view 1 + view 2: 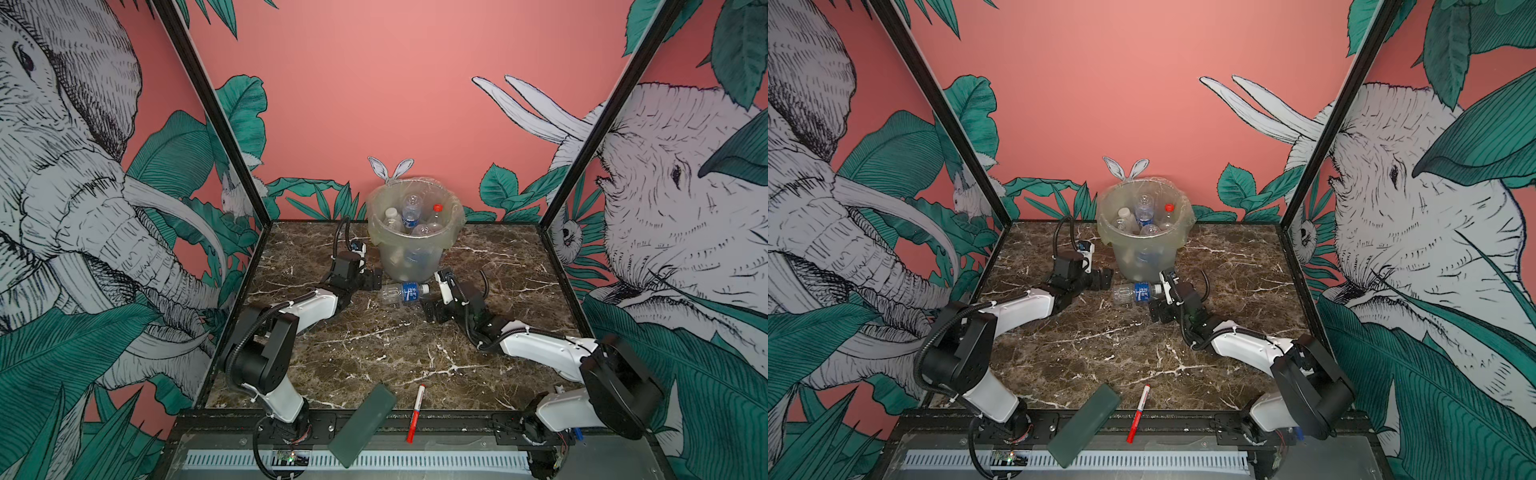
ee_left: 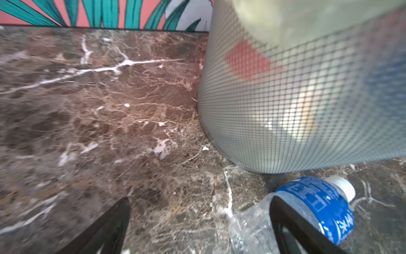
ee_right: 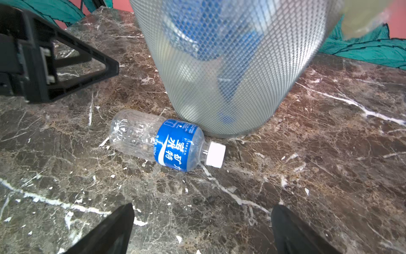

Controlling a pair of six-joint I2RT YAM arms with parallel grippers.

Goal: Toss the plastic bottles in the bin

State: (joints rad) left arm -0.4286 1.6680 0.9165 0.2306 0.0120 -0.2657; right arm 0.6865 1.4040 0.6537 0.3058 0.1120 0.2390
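Dark brown marble tabletop (image 1: 374, 345), white veins. Rear centre: bin (image 1: 409, 259) upright. Just in front of its base, one blue-label bottle (image 1: 405, 293) w/ white cap, on its side. Front edge: dark green slab (image 1: 361, 424) & red-white marker pen (image 1: 416, 411), near each other, both overhanging onto black rail (image 1: 457, 422).

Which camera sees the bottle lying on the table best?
The right wrist view: the bottle lies whole and sharp, label and white cap clear. Both top views show it small, in front of the bin. The left wrist view shows only part of it.
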